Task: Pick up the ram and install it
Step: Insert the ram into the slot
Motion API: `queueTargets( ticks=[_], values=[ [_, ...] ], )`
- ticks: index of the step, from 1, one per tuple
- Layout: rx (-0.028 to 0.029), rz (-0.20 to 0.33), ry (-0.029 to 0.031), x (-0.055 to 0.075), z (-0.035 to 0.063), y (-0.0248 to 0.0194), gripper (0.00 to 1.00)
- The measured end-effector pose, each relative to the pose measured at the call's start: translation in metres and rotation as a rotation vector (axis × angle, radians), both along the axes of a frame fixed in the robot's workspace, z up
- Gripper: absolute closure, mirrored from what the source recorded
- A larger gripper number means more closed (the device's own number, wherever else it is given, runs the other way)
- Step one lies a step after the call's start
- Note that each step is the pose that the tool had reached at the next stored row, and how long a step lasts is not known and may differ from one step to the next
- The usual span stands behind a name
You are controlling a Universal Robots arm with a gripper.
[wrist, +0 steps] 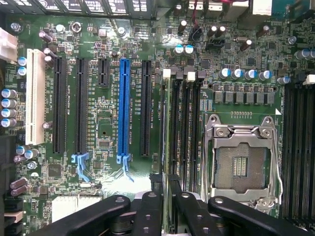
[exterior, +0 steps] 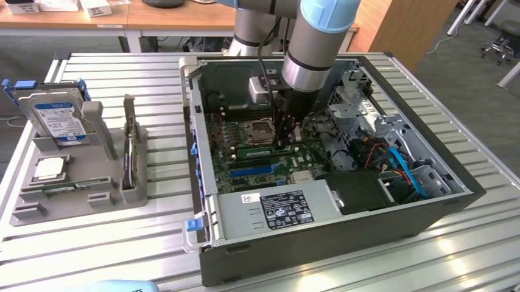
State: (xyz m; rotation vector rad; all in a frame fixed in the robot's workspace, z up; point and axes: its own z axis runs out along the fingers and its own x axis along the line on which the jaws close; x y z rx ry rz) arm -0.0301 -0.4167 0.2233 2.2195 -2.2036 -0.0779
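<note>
An open computer case [exterior: 325, 246] sits on the slatted tabletop [exterior: 122, 243] and holds a green motherboard [exterior: 252, 163]. At the exterior view's left, a grey holder [exterior: 77, 204] carries a hard drive [exterior: 61, 118] and a processor chip [exterior: 49, 168]. The ram [wrist: 166, 132] stands edge-on in a memory slot beside the processor socket [wrist: 241, 157]. The claw [wrist: 166, 189] straddles one end; whether it clamps the ram I cannot tell.
</note>
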Motion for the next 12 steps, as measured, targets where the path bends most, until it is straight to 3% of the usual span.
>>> queueTargets(
  ticks=[12],
  values=[
    [0.0003, 0.0, -0.0001, 0.0, 0.026, 0.0001, 0.81]
  ],
)
